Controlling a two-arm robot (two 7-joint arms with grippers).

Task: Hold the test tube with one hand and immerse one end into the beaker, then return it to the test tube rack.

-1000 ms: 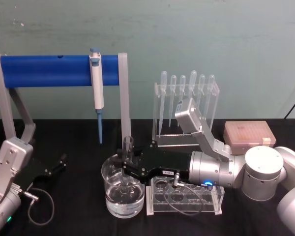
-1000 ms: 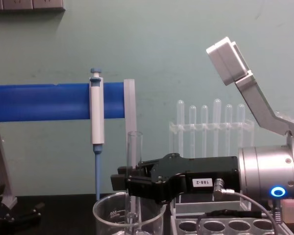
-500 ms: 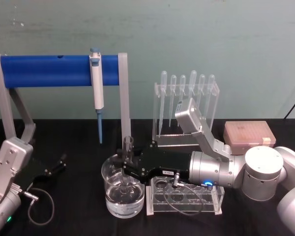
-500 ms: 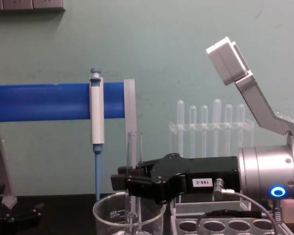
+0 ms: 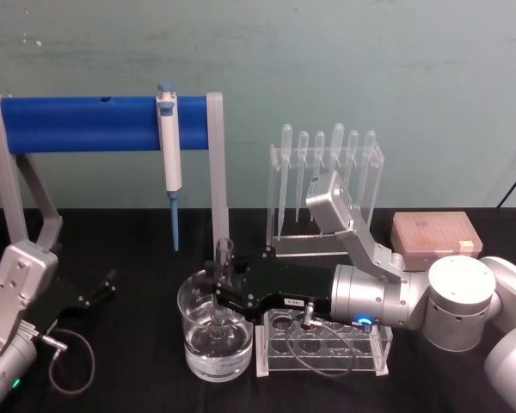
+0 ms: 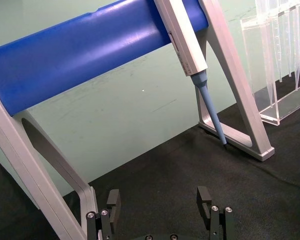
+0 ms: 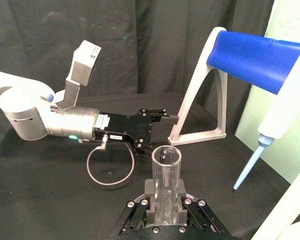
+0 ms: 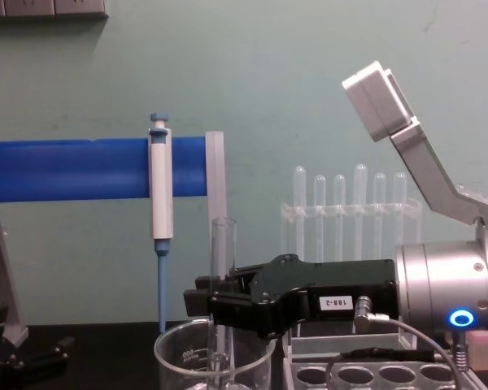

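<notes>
Right gripper [image 5: 221, 288] clamped on the test tube [image 5: 224, 255] about mid-length. Tube upright, long axis vertical: rim above the fingers, rounded end straight below them inside the beaker [image 5: 213, 361], apparently dipped in the liquid. Test tube rack [image 5: 322, 351] lies just behind the fingertips, under the gripper body and wrist. Judged next: straight lift clear of the beaker rim, then a short draw back over the rack holes. Left gripper [image 5: 97, 292] parked well beyond the beaker, fingers spread, empty.

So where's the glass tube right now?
In the head view, the test tube stands upright in the right hand, its lower end inside the beaker, just left of the rack.
</notes>
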